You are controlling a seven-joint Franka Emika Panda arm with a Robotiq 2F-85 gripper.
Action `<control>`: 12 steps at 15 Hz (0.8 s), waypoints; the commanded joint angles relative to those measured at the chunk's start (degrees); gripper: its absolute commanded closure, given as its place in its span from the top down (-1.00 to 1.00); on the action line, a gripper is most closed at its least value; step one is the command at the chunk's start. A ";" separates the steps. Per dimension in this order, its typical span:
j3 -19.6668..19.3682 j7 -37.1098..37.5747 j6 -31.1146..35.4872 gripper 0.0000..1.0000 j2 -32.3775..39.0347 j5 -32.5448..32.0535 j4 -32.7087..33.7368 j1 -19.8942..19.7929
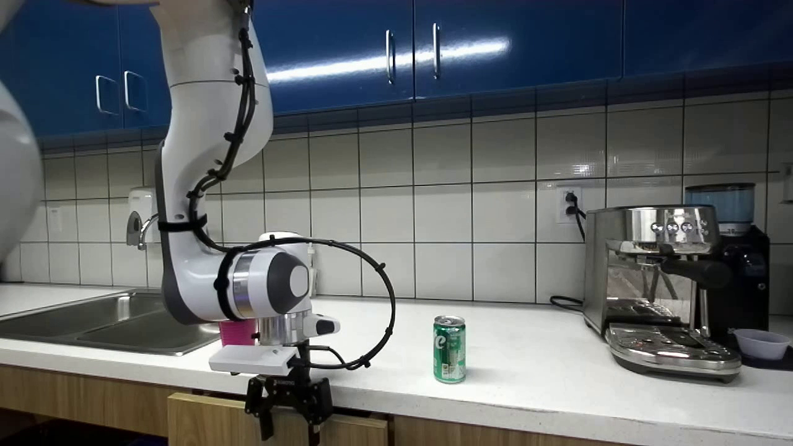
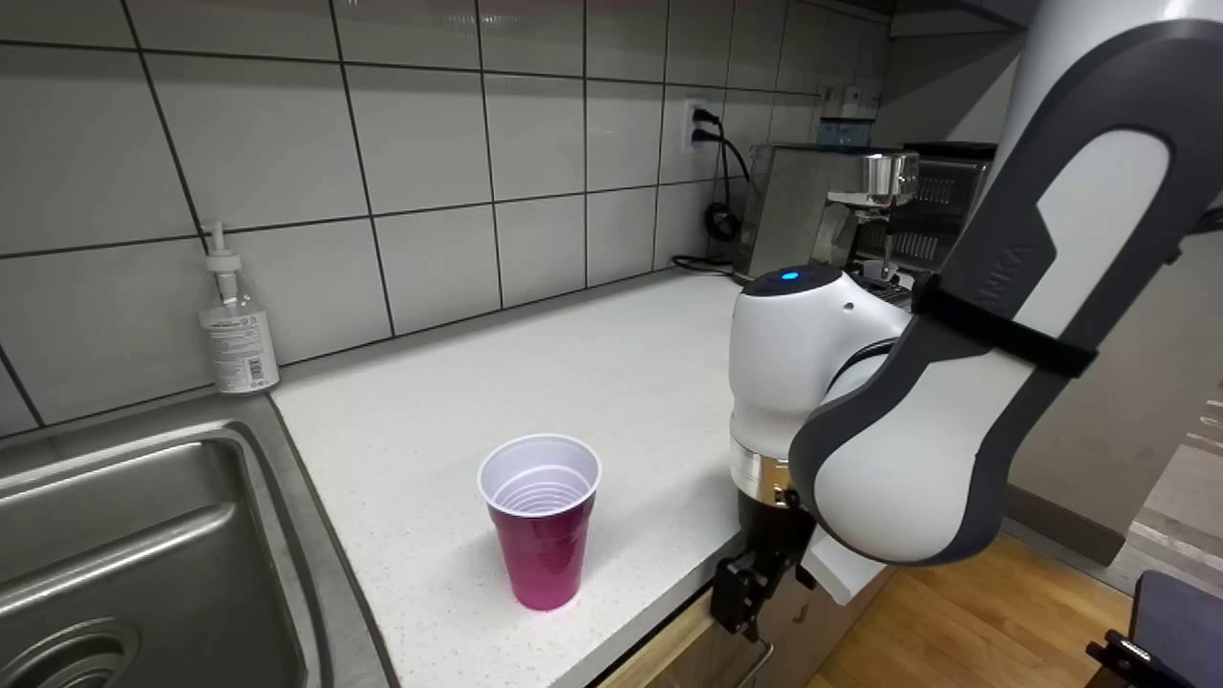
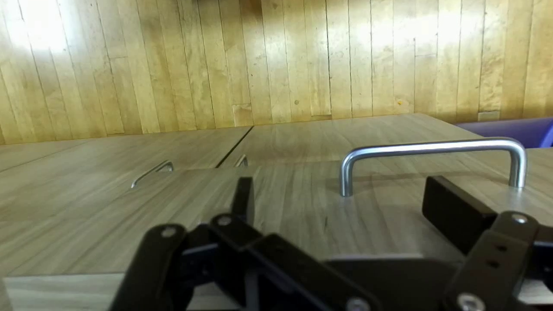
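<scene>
My gripper (image 1: 290, 432) points downward at the counter's front edge, with its jaws wide apart and nothing between them. In the wrist view, a silver bar handle (image 3: 432, 149) lies ahead of the fingertips on a wooden drawer front (image 3: 298, 211); the left end of the bar falls between the two fingers, the right end beyond them. No contact with the handle is visible. In an exterior view, this drawer (image 1: 210, 427) stands slightly out from under the counter. A green can (image 1: 449, 353) is upright on the counter. A magenta cup (image 2: 545, 564), white inside, stands near the sink.
The white counter (image 1: 533, 371) carries a steel espresso machine (image 1: 650, 297), a black grinder (image 1: 743, 279) and a pale bowl (image 1: 762, 344). Beside the steel sink (image 2: 258, 449) stands a pump bottle (image 2: 241, 349). Blue cupboards (image 1: 334, 37) hang above. Another handle (image 3: 151, 172) shows further off.
</scene>
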 commanded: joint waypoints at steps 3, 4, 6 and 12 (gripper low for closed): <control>-2.72 -2.62 3.62 1.00 4.76 -2.86 5.72 1.42; -3.19 -3.10 3.93 1.00 5.04 -3.56 5.86 1.77; -3.46 -4.22 4.58 1.00 4.77 -4.44 5.44 1.74; -3.77 -5.10 7.81 1.00 1.64 -4.35 0.85 1.50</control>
